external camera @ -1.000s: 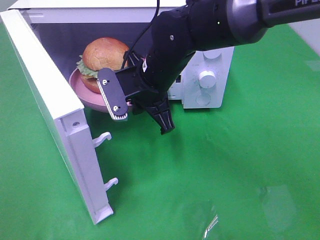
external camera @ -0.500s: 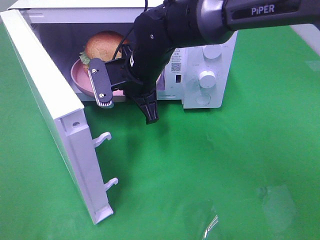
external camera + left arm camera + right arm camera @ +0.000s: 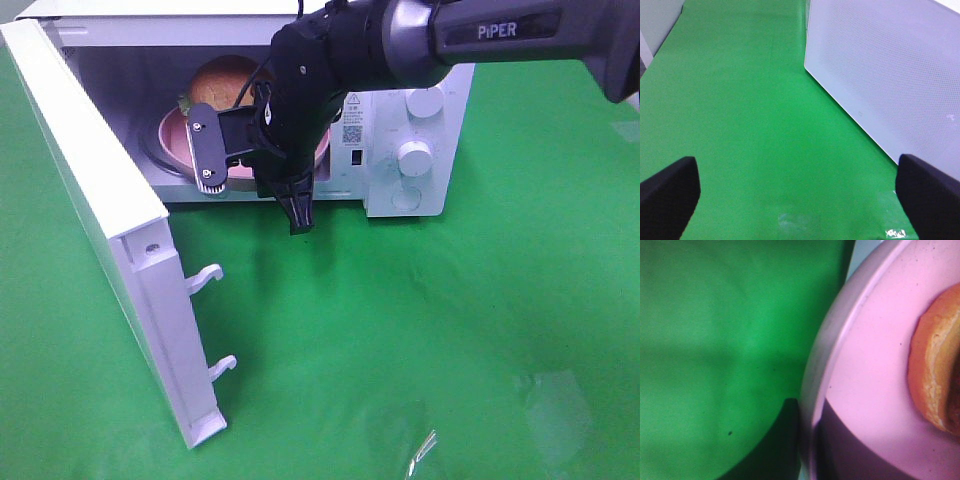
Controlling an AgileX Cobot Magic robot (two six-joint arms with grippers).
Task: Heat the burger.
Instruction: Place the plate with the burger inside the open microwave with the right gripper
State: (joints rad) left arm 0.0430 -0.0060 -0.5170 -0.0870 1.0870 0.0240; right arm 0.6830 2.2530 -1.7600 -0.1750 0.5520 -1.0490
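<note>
The burger [image 3: 225, 82], with a golden domed bun, sits on a round pink plate [image 3: 178, 140] inside the open white microwave [image 3: 395, 195]. My right gripper [image 3: 253, 180] reaches in at the cavity's front and holds the plate by its near rim, one finger on each side of the rim. In the right wrist view the plate's rim [image 3: 840, 355] fills the right half of the picture, with the burger's bottom bun [image 3: 937, 375] at its edge. My left gripper [image 3: 800, 200] is open and empty over the green cloth, beside a white perforated panel [image 3: 890, 75].
The microwave door [image 3: 90, 200] stands wide open to the left, its two latch hooks [image 3: 205, 277] pointing out. Two knobs [image 3: 415, 157] are on the panel at the right. Green cloth [image 3: 450, 350] covers the table.
My right gripper has carried the plate and burger from the mouth of the opening further back into the microwave cavity. The left gripper shows in no earlier frame.
</note>
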